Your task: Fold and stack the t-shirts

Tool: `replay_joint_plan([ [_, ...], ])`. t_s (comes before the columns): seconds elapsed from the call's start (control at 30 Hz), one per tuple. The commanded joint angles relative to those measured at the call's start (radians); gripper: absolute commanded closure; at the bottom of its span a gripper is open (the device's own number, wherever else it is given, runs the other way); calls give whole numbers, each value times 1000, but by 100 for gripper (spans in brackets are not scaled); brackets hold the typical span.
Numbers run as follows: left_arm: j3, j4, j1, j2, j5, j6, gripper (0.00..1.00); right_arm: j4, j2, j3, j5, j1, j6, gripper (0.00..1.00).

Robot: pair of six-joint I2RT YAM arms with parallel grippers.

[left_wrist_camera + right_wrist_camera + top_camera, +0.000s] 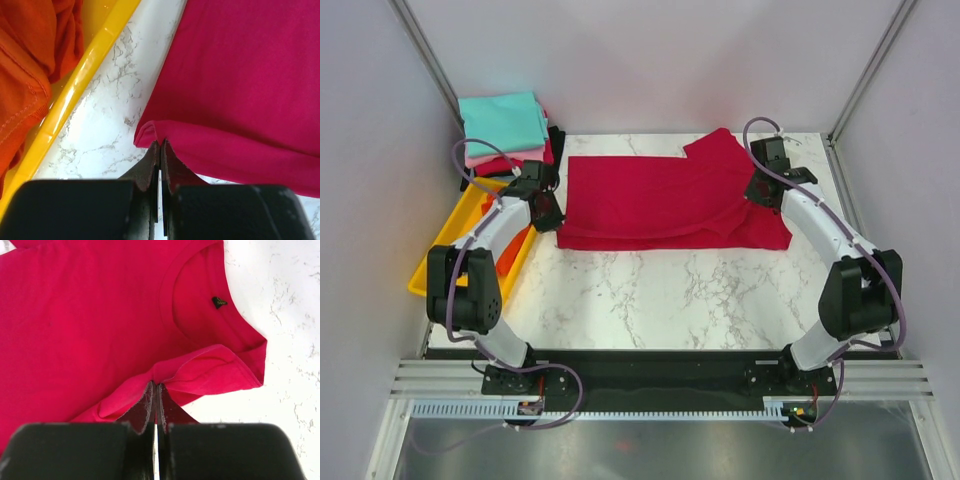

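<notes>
Pinching down tight, the left gripper [160,146] has its 2 fingers closed on the folded left edge of the crimson t-shirt [240,75], with cloth bunching right at the tips. Same deal on the other side: the right gripper [156,386] is clamped on a puckered fold by the sleeve, just below the neck opening with its little dark label [218,302]. The shirt itself lies spread sideways across the far half of the marble table [670,290], mostly flat, 1 sleeve poking toward the back wall. Just left of the left gripper sits the yellow tray [80,82] with an orange t-shirt [25,75] crumpled inside. Behind the tray, in the far left corner, there's a stack of folded shirts [503,128], teal on top, pink under it, then what looks like red and black, hard to tell from the top view.
</notes>
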Motion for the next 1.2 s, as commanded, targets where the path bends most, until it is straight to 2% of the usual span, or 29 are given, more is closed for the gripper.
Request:
replay_joint_plan([
  [0.0, 67, -9, 10, 28, 15, 51, 98, 32, 49, 76, 0, -14, -26, 100],
  [0.27, 154, -14, 9, 125, 61, 75, 98, 29, 99, 99, 20, -52, -36, 100],
  [0.83, 309, -50, 10, 329, 38, 94, 98, 36, 246, 161, -31, -110, -53, 100],
  [1.0, 372, -69, 10, 387, 32, 94, 87, 44, 321, 207, -52, -121, -48, 94],
  [1.03, 383, -73, 10, 395, 30, 95, 85, 44, 335, 220, -59, -123, -46, 92],
  [1.1, 409, -93, 10, 414, 18, 89, 75, 43, 373, 256, -86, -130, -49, 87],
  [1.13, 413, -93, 12, 415, 15, 82, 70, 43, 385, 272, -94, -133, -50, 63],
  [1.17, 421, -98, 15, 412, 17, 78, 61, 38, 399, 307, -103, -139, -48, 51],
])
